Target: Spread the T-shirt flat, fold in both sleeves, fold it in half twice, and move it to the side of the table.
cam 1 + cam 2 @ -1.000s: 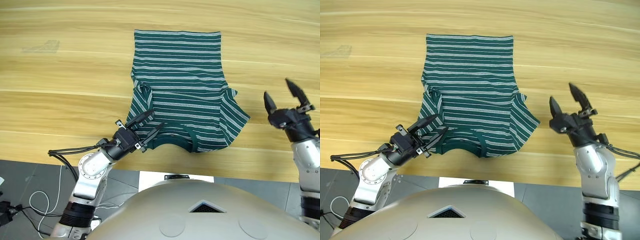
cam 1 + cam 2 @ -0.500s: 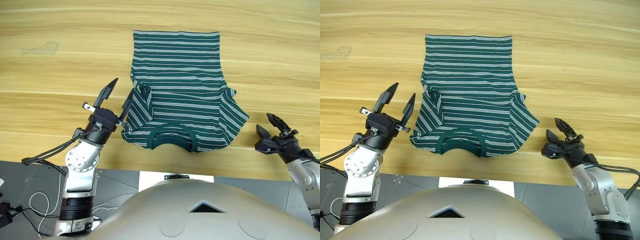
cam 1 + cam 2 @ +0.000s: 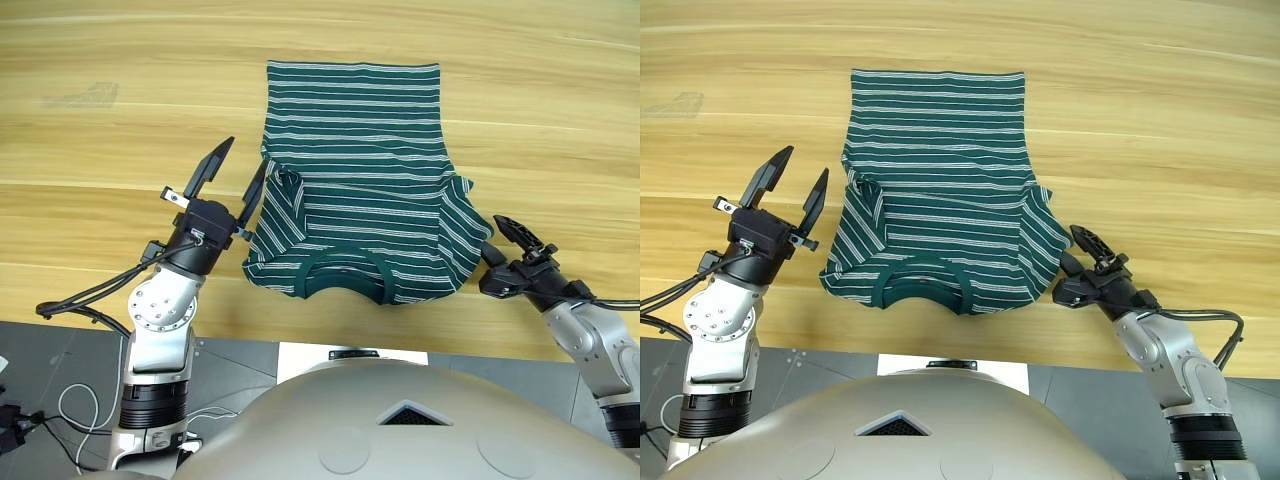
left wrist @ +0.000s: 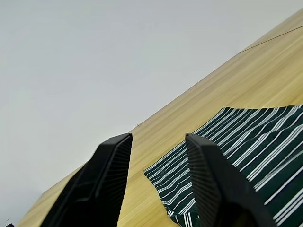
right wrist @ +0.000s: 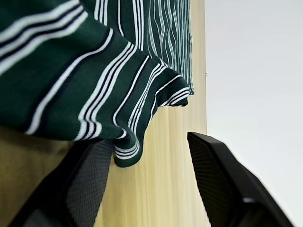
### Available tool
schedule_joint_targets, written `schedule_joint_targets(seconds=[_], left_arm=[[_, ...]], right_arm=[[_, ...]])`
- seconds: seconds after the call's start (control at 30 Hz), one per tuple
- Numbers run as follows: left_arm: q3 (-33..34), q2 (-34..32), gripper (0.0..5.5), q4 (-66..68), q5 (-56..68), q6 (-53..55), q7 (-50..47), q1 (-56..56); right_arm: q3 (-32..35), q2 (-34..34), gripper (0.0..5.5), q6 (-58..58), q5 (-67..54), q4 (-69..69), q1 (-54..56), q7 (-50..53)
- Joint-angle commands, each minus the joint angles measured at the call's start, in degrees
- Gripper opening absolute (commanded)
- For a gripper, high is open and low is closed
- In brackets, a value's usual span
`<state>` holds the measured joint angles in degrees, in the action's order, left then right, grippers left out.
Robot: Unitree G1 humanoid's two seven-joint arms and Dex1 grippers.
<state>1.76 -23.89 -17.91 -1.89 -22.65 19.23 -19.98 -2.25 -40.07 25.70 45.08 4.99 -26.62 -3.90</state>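
A dark green T-shirt (image 3: pixel 360 190) with white stripes lies in the middle of the wooden table (image 3: pixel 120 150), its collar (image 3: pixel 340 268) toward the front edge. The shirt's left sleeve (image 3: pixel 285 200) is folded in over the body. Its right sleeve (image 3: pixel 472 228) sticks out to the right. My left gripper (image 3: pixel 243 165) is open and raised just beside the shirt's left edge, fingers pointing away from me. My right gripper (image 3: pixel 503 245) is open and low on the table at the right sleeve's hem (image 5: pixel 128 152), which lies at the mouth of its fingers (image 5: pixel 222 179).
The table's front edge (image 3: pixel 90 318) runs just behind both arms. Below it, grey floor with cables (image 3: pixel 80 400) shows at the left. Bare wood stretches wide on both sides of the shirt and beyond its far hem.
My left gripper left the shirt's collar corner, moved left and tipped upward beside the left edge. My right gripper dropped to the table and slid in to the right sleeve.
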Motion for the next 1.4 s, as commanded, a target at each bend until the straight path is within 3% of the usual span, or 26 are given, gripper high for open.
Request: schedule_joint_targets(seconds=[0.03, 0.6, 0.93, 1.13, 1.4], left_arm=[[0.4, 0.1, 2.09, -0.5, 0.1, 0.4, 0.1, -0.6], [-0.5, 2.0, 2.09, 0.3, 0.2, -0.6, -0.1, -2.0], [-0.4, 2.2, 2.09, 0.8, 0.2, -0.4, 0.1, -1.9], [-0.4, 2.0, 2.09, 1.1, 0.2, -0.3, 0.4, -1.7], [-1.2, 2.5, 2.09, 2.6, -0.3, -1.3, 0.1, -2.0]], right_arm=[[-0.8, -0.7, 2.68, -1.2, -1.1, -2.8, 1.8, -1.3], [-3.8, 0.3, 0.05, -2.1, -5.7, -5.1, 5.1, -2.3], [-2.7, -0.2, 0.05, -2.6, -7.4, -3.1, 4.0, -2.6], [-0.9, -1.0, 0.05, -0.1, -15.0, 4.3, -0.7, -6.1], [-5.6, 1.8, 0.05, -0.3, -17.4, 6.7, 3.2, -11.5]])
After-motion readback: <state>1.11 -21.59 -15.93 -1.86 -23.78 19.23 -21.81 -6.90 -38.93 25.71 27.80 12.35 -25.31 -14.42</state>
